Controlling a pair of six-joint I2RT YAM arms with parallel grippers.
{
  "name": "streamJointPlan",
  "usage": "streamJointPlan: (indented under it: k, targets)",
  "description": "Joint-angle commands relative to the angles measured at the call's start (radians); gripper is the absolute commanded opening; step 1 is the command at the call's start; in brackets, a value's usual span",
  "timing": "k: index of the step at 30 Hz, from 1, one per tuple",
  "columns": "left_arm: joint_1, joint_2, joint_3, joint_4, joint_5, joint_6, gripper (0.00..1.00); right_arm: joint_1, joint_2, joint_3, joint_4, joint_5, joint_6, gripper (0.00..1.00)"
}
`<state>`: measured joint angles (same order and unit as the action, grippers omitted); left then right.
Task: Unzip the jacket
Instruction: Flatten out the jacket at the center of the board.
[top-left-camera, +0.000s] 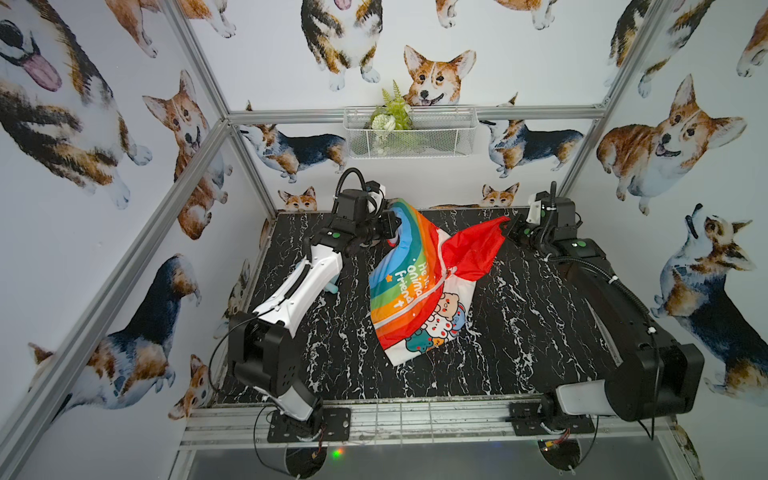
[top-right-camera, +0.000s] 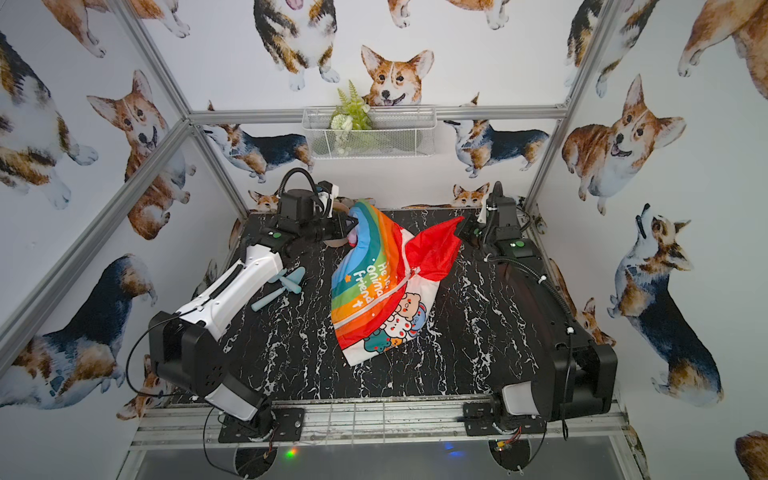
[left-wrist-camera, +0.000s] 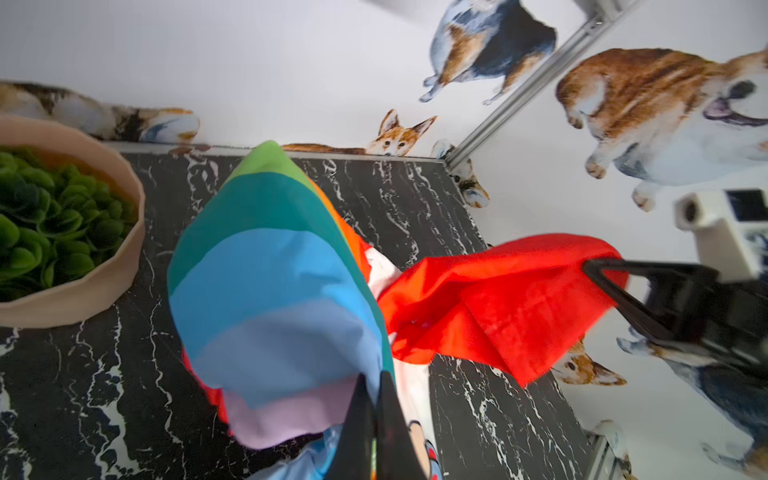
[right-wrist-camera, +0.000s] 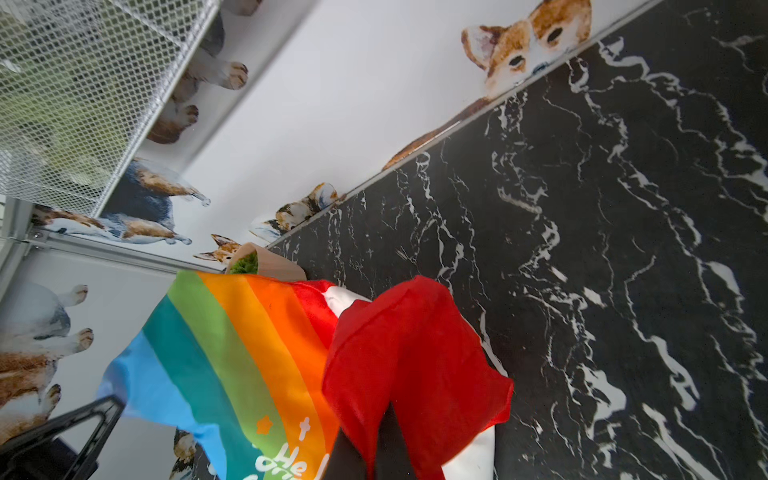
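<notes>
- Jacket (top-left-camera: 415, 291) lies mid-table (top-left-camera: 532, 340) in both top views. Its hem rests on the surface, and its top is lifted and stretched between the arms.
- Left gripper (top-left-camera: 395, 226) is clenched on the rainbow shoulder. Right gripper (top-left-camera: 506, 225) is clenched on the tip of the red hood (top-left-camera: 473, 249).
- Zipper (top-left-camera: 444, 277) runs between the rainbow half and the animal half and looks done up. Neither gripper is on its pull.
- The step in hand seems to be spreading the top so the pull shows. It would go best with an even, gentle pull outward so the thin cloth neither slips nor bunches. After that one arm needs to pin the collar while the other takes the pull.
- A top view shows pale blue tools (top-right-camera: 282, 286) on the table beside the left arm, apart from the jacket. A wire basket (top-right-camera: 370, 133) hangs on the back wall, well clear.
- Left wrist: the black fingers are pressed together on pastel cloth. A bowl (left-wrist-camera: 104, 257) of greens stands near the raised shoulder and could be knocked by a wider sweep.
- Right wrist: the fingers pinch red cloth. The zipper's top end and its small pale pull show beside the hood in the top views.
</notes>
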<state>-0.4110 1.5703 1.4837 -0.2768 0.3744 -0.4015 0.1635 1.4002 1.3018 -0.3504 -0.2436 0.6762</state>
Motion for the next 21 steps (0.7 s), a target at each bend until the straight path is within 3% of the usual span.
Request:
streamJointPlan:
  k: [1, 7, 8, 9, 12, 15, 17, 21]
  targets:
    - [-0.049, -0.051, 0.009, -0.119, -0.047, 0.146, 0.00, -0.009, 0.022, 0.007, -0.022, 0.015, -0.009, 0.00]
    - [-0.317, -0.034, -0.143, -0.143, -0.207, 0.241, 0.00, -0.130, 0.002, -0.201, 0.085, -0.093, 0.059, 0.00]
    - [-0.368, -0.013, -0.173, -0.126, -0.210, 0.242, 0.05, -0.145, -0.006, -0.231, 0.093, -0.094, 0.062, 0.00]
    - [-0.405, 0.005, -0.203, -0.106, -0.208, 0.239, 0.17, -0.155, -0.015, -0.264, 0.101, -0.092, 0.055, 0.00]
    - [-0.480, 0.050, -0.287, -0.012, -0.145, 0.204, 0.66, -0.165, -0.031, -0.326, 0.102, -0.087, 0.032, 0.00]
    - [-0.489, 0.036, -0.330, 0.047, -0.105, 0.181, 0.91, -0.167, -0.039, -0.373, 0.106, -0.094, 0.020, 0.00]
    - [-0.486, -0.007, -0.347, 0.060, -0.130, 0.190, 0.96, -0.167, -0.041, -0.392, 0.109, -0.107, 0.011, 0.00]
    - [-0.436, -0.101, -0.402, 0.106, -0.160, 0.184, 0.93, -0.158, -0.047, -0.440, 0.143, -0.150, -0.013, 0.00]
